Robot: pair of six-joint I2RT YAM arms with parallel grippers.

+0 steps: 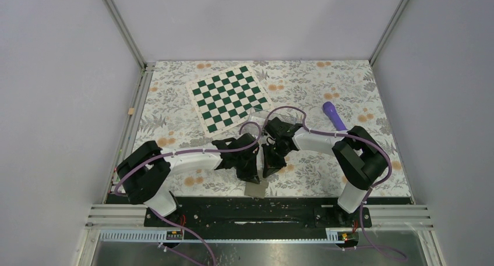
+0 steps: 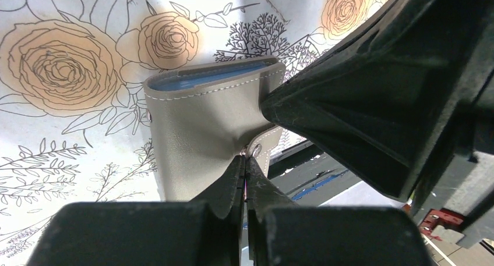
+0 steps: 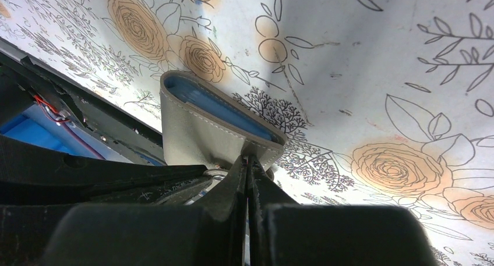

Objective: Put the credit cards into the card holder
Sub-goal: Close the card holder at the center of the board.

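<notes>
The taupe folding wallet with a light-blue inside is held at the table's near edge between my two grippers. My left gripper is shut on the wallet's snap tab, as the left wrist view shows against the wallet. My right gripper is shut on the opposite flap edge of the wallet. The wallet's mouth gapes slightly, showing blue lining. No black credit cards show. The clear plastic box stands behind the right arm, partly hidden.
A green-and-white chessboard mat lies at the back centre-left. A purple cylindrical object lies to the right of the clear box. The black base rail runs just below the wallet. Grey walls enclose the flowered table.
</notes>
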